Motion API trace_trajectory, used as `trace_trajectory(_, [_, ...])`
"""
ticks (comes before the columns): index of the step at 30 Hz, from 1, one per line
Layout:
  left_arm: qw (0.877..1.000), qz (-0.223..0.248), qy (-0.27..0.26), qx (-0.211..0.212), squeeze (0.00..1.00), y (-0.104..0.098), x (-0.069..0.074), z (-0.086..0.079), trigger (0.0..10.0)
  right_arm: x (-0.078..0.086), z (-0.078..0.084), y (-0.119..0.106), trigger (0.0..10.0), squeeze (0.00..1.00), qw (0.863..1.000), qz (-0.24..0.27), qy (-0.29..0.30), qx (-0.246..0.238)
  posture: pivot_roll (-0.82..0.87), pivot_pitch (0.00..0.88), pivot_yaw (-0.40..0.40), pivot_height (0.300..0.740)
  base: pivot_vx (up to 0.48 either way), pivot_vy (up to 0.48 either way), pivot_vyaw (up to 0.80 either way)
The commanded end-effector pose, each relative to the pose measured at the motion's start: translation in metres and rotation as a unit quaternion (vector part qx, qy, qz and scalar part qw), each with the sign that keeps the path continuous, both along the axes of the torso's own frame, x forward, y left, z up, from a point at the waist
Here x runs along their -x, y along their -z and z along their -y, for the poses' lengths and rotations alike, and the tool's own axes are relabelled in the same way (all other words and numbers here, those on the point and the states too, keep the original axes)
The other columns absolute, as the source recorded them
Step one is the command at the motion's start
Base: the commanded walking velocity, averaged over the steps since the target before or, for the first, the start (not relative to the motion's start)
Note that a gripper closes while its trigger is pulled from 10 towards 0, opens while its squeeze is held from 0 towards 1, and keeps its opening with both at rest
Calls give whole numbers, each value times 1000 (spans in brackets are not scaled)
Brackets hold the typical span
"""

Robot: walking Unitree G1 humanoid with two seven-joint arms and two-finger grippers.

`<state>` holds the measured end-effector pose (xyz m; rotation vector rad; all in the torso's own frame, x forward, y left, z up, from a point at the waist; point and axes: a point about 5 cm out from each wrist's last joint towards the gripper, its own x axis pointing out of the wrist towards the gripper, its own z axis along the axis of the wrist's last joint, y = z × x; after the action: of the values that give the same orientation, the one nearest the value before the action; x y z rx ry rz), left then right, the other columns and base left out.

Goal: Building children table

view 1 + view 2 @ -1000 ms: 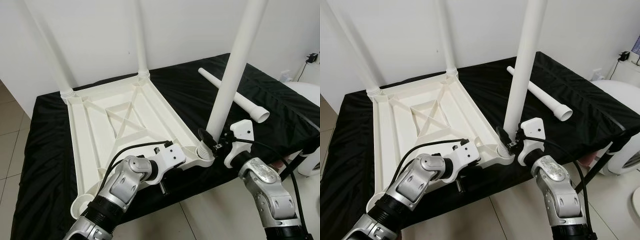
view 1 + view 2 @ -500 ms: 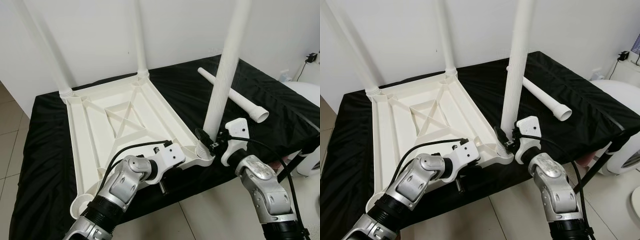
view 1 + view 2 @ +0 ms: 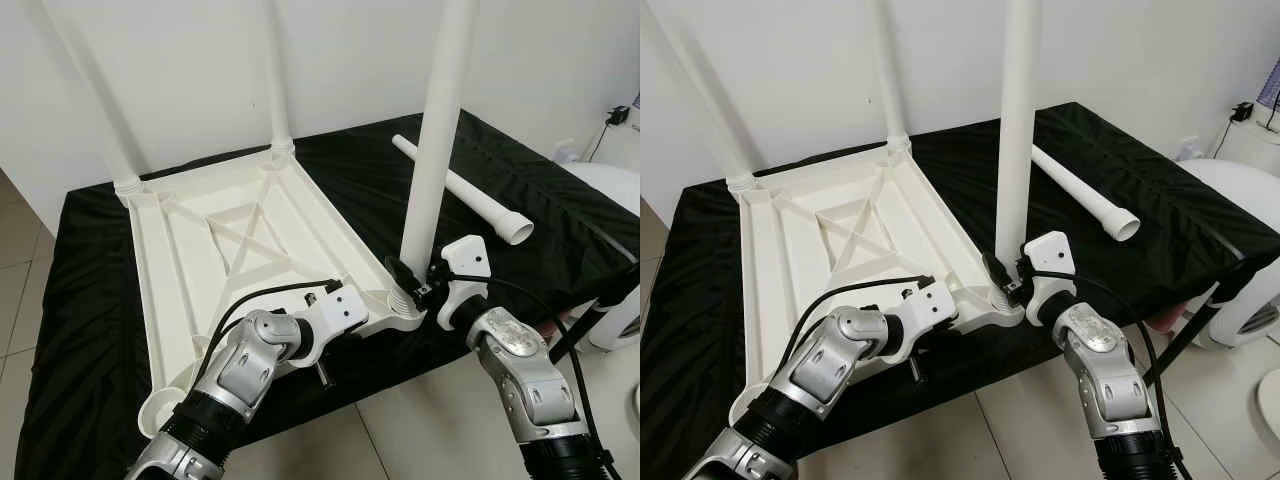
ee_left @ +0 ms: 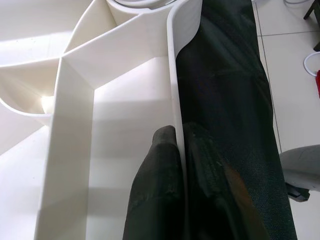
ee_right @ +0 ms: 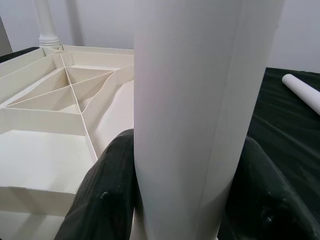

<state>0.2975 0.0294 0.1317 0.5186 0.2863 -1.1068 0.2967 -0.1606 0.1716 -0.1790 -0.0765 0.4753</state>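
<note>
A bench draped in black cloth spans the middle of the head views, in front of a white wall. On it lies the white children's tabletop, upside down with its ribbed underside facing up, running from the upper left toward the lower centre. Two legs already stand in its far corner sockets, the far-left leg and the far-middle leg.

A third leg rises from the near right corner socket, just right of centre. A second ago it leaned toward the upper right; now it stands almost straight up, and its foot has shifted slightly left.

The spare leg lies flat on the cloth in the upper right, its flared end pointing to the right edge, where it was before.

The right claw is closed around the base of the third leg, one black finger on each side of it, as the right wrist view shows. The left claw pinches the near rim of the tabletop, one finger inside the rim and one outside against the cloth; it has not moved.
</note>
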Motion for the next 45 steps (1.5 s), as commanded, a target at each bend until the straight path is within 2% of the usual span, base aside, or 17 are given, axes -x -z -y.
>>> trace_trajectory(1, [993,95,-49,42,0,-32,-11,1,10000,4,4,39,10000,0,996,-84,17,18,-119,53,81,740,0,0,0])
trace_trajectory(10, [993,95,-51,45,0,-34,-10,1,10000,14,8,51,10000,0,996,-78,37,-14,-122,64,84,740,0,0,0])
trace_trajectory(16, [993,95,-49,45,0,-34,-10,1,10000,18,9,45,10000,0,997,-51,43,-33,-127,66,86,740,0,0,0])
trace_trajectory(17, [993,95,-48,46,0,-34,-10,2,10000,19,8,43,10000,0,997,-44,41,-48,-126,66,86,740,0,0,0])
trace_trajectory(29, [993,95,-48,46,0,-34,-10,1,10000,25,8,42,10000,0,997,-23,37,-67,-123,66,90,740,0,0,0])
trace_trajectory(38, [993,95,-46,45,0,-35,-10,1,10000,16,7,44,10000,0,996,-44,43,-67,-125,65,94,740,0,0,0])
trace_trajectory(45, [993,95,-47,46,0,-36,-10,1,10000,8,4,37,10000,0,997,-39,38,-61,-125,65,94,740,0,0,0])
